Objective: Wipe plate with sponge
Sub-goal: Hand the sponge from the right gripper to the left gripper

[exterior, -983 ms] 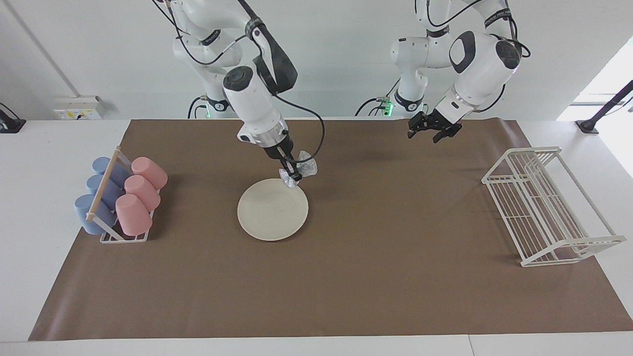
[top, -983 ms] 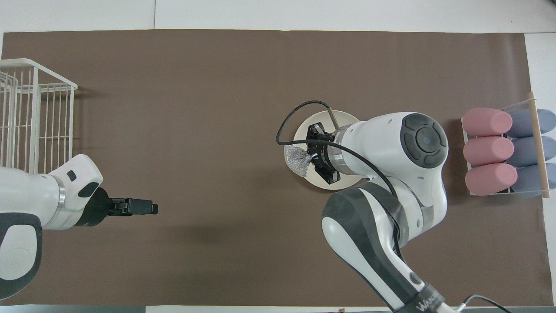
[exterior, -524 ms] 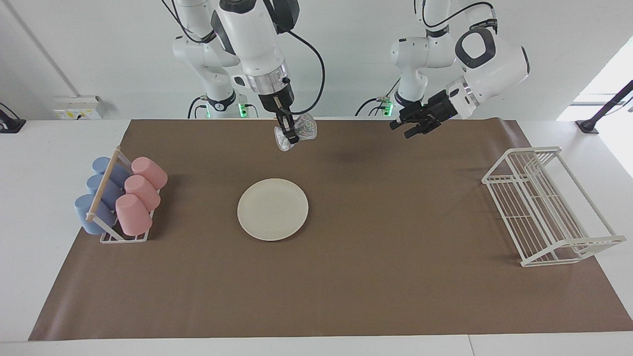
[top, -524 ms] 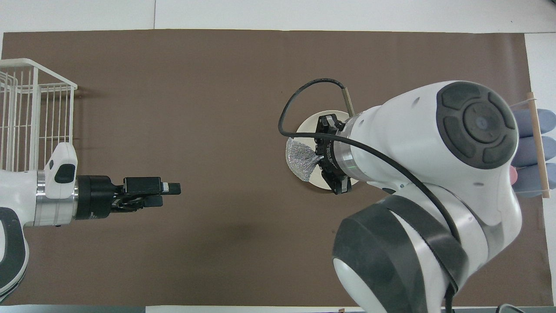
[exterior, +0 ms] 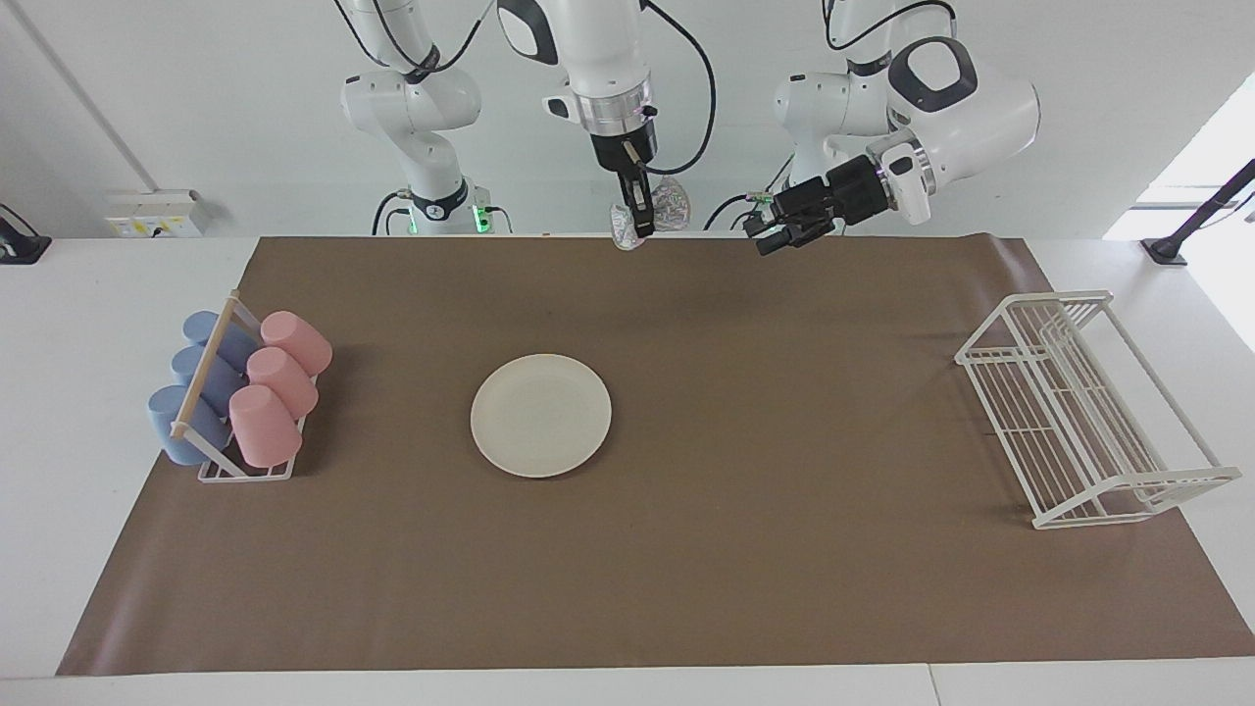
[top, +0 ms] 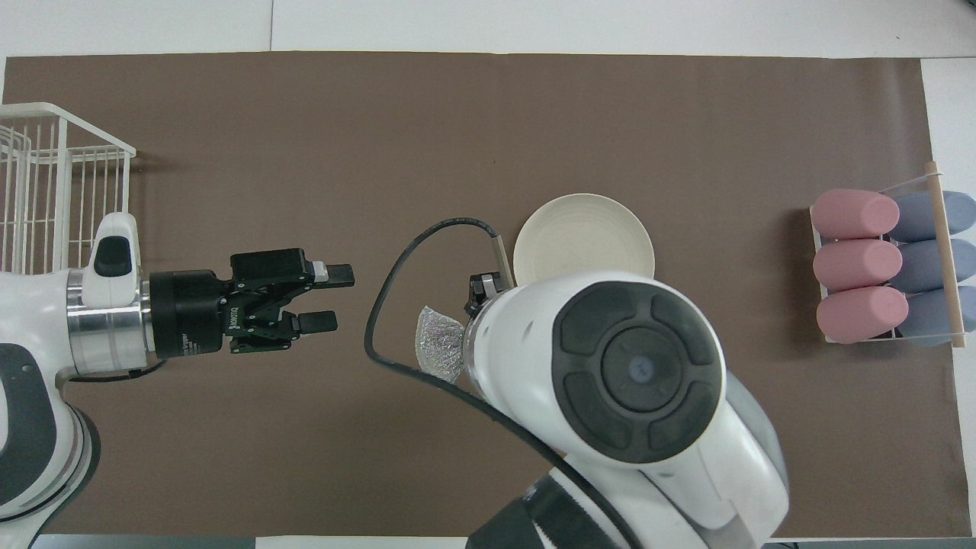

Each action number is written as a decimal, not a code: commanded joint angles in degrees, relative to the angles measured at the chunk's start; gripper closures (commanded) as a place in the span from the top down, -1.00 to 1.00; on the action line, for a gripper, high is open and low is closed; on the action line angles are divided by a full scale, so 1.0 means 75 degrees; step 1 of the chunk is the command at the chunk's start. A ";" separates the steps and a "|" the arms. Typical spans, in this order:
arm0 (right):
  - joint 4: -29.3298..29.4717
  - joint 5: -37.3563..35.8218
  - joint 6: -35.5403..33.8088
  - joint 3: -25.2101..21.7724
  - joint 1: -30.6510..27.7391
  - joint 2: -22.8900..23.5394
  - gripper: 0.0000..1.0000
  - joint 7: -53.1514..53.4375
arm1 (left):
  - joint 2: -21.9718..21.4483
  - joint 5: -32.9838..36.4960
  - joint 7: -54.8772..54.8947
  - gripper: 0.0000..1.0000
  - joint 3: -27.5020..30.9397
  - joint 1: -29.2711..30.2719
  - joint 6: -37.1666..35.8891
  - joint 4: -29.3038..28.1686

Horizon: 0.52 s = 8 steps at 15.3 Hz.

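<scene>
Both views were bright and evenly lit, sharp, no motion blur. Daylight glare washed out a window (exterior: pixel 1211 127) at the left arm's end. Soft faint shadows lay on the brown mat (exterior: pixel 686 549) beside the wire rack (exterior: pixel 1083 412).

Cream plate (exterior: pixel 540 415), silvery sponge (top: pixel 438 343), brown mat (exterior: pixel 784 549).

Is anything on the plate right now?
Nothing: the plate lies bare on the brown mat. The right gripper holds the sponge high in the air, off the plate. The plate's underside is hidden.
</scene>
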 commanded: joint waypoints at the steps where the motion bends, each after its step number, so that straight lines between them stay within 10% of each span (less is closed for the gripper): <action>1: -0.0178 -0.0183 0.0019 0.0002 0.0074 -0.0135 -1.00 0.0180 | 0.0281 -0.0123 -0.0482 1.00 -0.0006 -0.0545 0.0405 0.0270; 8: -0.0190 -0.0195 0.0007 0.0002 0.0074 -0.0147 -1.00 0.0168 | 0.0199 -0.0111 -0.0377 0.82 0.0065 -0.0606 -0.1013 0.0258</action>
